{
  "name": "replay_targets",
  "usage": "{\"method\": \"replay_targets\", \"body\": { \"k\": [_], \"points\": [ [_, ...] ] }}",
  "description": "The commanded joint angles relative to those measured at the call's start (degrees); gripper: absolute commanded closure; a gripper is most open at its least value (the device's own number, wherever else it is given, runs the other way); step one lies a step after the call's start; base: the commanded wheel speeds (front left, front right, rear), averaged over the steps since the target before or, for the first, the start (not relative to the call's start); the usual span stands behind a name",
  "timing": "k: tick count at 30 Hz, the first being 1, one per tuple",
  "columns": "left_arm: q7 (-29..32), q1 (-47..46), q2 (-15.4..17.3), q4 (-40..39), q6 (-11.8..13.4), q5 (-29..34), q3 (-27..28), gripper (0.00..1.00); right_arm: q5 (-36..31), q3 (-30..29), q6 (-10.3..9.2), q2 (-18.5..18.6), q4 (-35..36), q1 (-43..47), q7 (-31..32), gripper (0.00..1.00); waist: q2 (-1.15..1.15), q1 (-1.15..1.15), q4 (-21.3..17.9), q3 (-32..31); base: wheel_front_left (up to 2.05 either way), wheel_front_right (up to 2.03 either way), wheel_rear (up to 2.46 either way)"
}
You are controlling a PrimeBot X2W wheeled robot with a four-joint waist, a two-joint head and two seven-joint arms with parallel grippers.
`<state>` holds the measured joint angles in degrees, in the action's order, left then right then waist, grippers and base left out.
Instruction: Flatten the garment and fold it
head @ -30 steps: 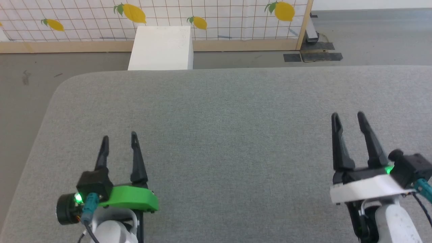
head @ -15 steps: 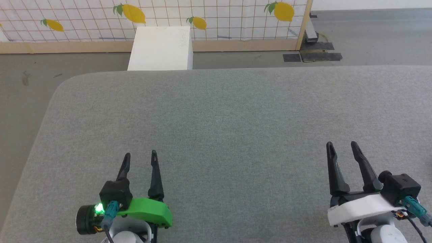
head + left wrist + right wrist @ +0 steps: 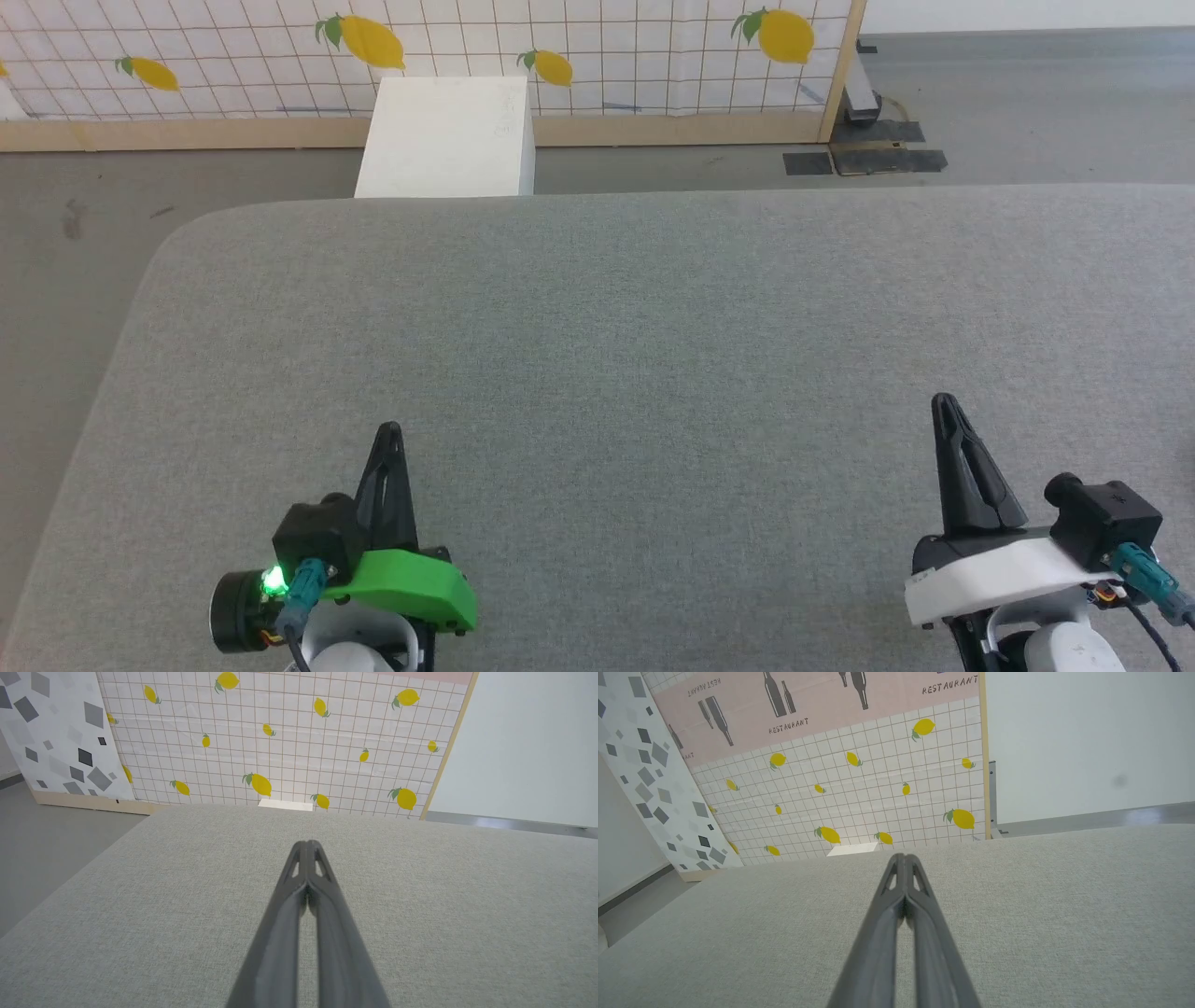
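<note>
Garment: none in view. Dark two-fingered left gripper (image 3: 389, 434) and right gripper (image 3: 946, 407) both clenched empty above grey fabric tabletop (image 3: 597, 327).

Bright, even light is falling on the tabletop (image 3: 597, 308), making only faint shadows; the head view is looking sharp.

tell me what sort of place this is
Probably a robot test lab with a staged set: a grey fabric-covered table, a wood-framed lemon-tile backdrop panel and a RESTAURANT poster board.
</note>
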<state>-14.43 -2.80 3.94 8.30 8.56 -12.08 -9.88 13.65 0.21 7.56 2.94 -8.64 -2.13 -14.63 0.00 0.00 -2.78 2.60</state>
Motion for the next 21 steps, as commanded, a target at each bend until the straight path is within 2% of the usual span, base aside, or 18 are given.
{"method": "replay_targets", "body": {
  "k": [1, 21],
  "points": [
    [0.23, 0.05, -0.02, -0.15, -0.15, 0.21, 0.16, 1.00, -0.23, 0.01, 0.00, -0.01, 0.15, 0.04, 0.25, 1.00, 0.00, 0.00, 0.04, -0.03, 0.00, 0.00, 0.00],
    [2.76, 0.54, -0.20, -1.60, -1.64, 2.32, 1.89, 1.00, -2.62, -0.03, -0.01, -0.02, 1.66, 0.41, 2.81, 1.00, 0.00, 0.00, 0.52, -0.49, 0.00, 0.00, 0.00]
  ]
}}
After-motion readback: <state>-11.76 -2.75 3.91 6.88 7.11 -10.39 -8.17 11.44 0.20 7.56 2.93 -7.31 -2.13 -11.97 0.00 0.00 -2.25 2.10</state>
